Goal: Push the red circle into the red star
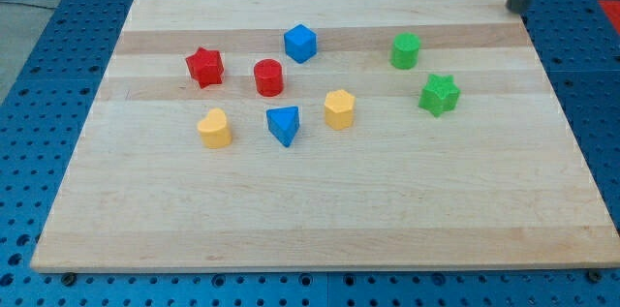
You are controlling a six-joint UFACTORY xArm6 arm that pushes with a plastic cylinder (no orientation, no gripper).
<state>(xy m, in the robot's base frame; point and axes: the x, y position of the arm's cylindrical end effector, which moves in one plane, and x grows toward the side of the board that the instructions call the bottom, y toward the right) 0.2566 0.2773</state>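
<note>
Wooden worktop (320,200) with eight blocks. The red circle (268,77) lies left of centre in the upper half, near but apart from the red star (204,67) on its left; the push is not yet done. A blue cube (300,43) sits just above and right of the circle. My tip (518,9) appears to rest at the upper right corner, well apart from every block, though its end is hard to make out. There is no pincer, so no state to tell.
</note>
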